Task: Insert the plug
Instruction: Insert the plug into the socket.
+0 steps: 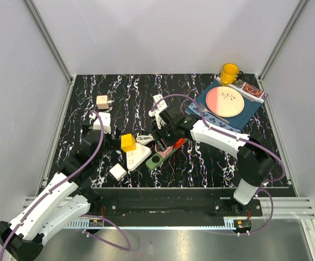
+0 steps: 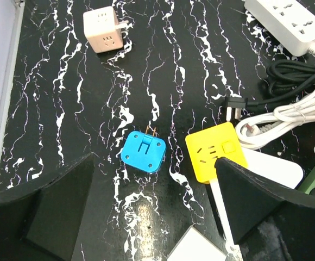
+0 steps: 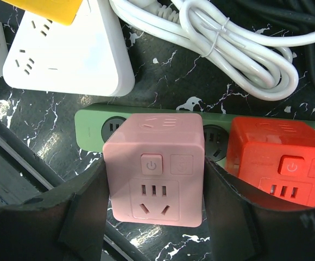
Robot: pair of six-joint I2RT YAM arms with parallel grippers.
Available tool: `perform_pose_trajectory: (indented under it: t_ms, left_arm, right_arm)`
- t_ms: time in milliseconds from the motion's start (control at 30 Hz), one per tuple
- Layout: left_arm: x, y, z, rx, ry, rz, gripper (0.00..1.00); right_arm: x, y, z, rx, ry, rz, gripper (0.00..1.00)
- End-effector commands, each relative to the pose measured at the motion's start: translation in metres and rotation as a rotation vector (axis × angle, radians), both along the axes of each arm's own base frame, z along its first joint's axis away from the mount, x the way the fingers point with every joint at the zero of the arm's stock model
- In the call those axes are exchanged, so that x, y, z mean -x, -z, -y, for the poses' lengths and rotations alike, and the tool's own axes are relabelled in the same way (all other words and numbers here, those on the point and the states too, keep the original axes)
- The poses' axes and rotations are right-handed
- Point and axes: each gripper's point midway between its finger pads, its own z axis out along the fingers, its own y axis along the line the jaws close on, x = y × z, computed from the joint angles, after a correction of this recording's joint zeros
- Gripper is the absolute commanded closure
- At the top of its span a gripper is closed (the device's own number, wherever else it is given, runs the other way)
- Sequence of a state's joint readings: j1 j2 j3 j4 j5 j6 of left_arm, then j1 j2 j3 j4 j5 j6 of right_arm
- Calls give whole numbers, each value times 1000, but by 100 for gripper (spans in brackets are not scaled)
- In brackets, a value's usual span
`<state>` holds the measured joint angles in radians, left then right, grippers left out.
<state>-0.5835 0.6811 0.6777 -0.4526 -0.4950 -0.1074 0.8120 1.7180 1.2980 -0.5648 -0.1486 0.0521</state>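
The right gripper (image 3: 153,187) clasped the pink cube adapter (image 3: 153,157) by its sides, atop the green power strip (image 3: 89,128) beside a red cube adapter (image 3: 277,163). The left gripper (image 2: 152,209) hung wide open above a blue plug adapter (image 2: 142,151).

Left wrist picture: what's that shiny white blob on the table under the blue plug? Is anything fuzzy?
Left wrist: that blob is light glare on the glossy table, just below the blue plug; right wrist: the pink cube is sharp, the near fingers dark and soft.
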Motion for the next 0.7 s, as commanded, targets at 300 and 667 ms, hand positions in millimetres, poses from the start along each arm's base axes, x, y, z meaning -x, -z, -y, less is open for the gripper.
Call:
perform_pose_trajectory:
  t_ms: [300,667]
  left_arm:
    - [-6,-21,-11,18,-57,98,1]
    - [-7,-21,-11,17,-55,97,1]
  right_arm:
    - [0,-17,-21,-42,-9,26,100]
    - [4,-9,-11,12,26,28,100]
